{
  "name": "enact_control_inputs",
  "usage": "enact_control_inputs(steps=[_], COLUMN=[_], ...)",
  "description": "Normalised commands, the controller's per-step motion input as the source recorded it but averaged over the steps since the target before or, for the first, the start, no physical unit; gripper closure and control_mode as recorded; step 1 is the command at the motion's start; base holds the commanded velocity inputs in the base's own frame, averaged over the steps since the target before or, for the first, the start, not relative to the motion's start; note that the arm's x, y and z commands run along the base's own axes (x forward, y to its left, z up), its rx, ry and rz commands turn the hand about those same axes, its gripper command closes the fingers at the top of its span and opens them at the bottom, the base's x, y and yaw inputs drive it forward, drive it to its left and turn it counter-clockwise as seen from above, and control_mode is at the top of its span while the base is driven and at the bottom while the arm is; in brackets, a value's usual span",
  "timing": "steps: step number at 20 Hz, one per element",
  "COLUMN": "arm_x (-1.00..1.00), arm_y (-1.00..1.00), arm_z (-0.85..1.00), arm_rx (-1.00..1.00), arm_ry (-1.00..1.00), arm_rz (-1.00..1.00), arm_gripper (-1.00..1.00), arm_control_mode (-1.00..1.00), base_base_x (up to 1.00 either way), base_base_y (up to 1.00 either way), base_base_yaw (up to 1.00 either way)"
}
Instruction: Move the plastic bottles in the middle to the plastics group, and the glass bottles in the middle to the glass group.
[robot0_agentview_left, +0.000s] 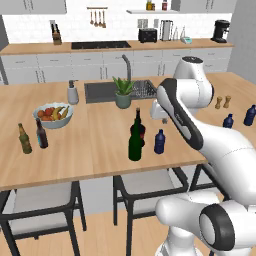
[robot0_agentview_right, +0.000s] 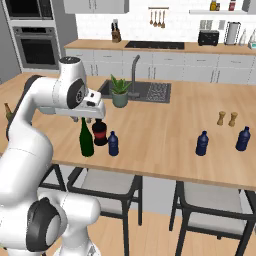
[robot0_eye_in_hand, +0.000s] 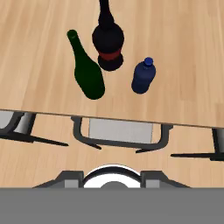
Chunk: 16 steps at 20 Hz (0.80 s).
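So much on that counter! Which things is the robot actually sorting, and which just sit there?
Sorting:
green wine bottle
black round bottle
middle blue bottle

Just there:
two blue bottles
two beer bottles
fruit bowl
soap dispenser
potted plant
shakers

The table (robot0_eye_in_hand: 183, 52) was smooth pale wood with a matt grain. The green wine bottle (robot0_eye_in_hand: 89, 72) looked like glossy dark glass; the small blue bottle (robot0_eye_in_hand: 143, 77), duller plastic.

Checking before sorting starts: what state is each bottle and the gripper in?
Green wine bottle: upright, middle, untouched.
Black round bottle: upright, behind it.
Blue plastic bottle: upright, capped.
Two beer bottles: upright, far left.
Gripper: above the middle bottles, holding nothing.
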Motion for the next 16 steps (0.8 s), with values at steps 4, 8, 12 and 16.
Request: enact_control_inputs(steps=[4, 8, 12, 16], arm_x=[-0.09, -0.30, 0.00, 0.37], arm_y=[0.00, 0.37, 0.69, 0.45], arm_z=[-0.05, -0.12, -0.02, -0.03], arm_rx=[-0.04, -0.02, 0.00, 0.00], arm_ry=[0.00, -0.15, -0.30, -0.24], arm_rz=[0.02, 0.03, 0.00, 0.00], arm_gripper=[-1.00, -1.00, -1.00, -1.00], arm_control_mode=[-1.00, -1.00, -1.00, -1.00], base_base_x=[0.00, 0.00, 0.00, 0.00], base_base_y=[0.00, 0.00, 0.00, 0.00], base_base_yaw=[0.00, 0.00, 0.00, 0.00])
